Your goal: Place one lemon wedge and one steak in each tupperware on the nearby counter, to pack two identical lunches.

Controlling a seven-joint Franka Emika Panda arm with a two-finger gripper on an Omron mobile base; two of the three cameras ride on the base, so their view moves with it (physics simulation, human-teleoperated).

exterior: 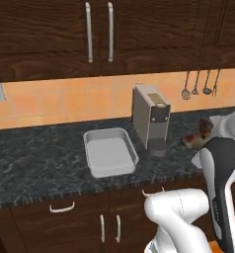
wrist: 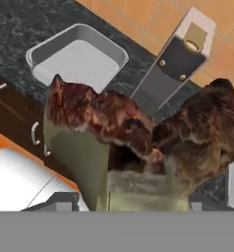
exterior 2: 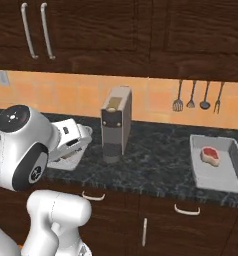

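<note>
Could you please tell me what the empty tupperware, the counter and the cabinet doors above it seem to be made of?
The tupperware: light grey, matte and uniformly smooth, which suggests plastic, though metal cannot be ruled out. The counter: black with grey marbled speckles, probably polished stone or a stone-look laminate. The cabinet doors: dark brown with visible grain, so wood or wood veneer, fitted with shiny silver handles that look metallic.

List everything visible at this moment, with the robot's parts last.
counter: one, black speckled, below the wall cabinets
tupperware: two, light grey; an empty one left of the coffee machine, the other to its right
steak: two, brown-red; one in the right tupperware, one at the gripper
coffee machine: one, grey, between the tupperware
utensils: four, dark, hanging on the orange wall
cabinets: dark wood, above and below the counter
arm: one, white
gripper: one, closed on a steak
</note>
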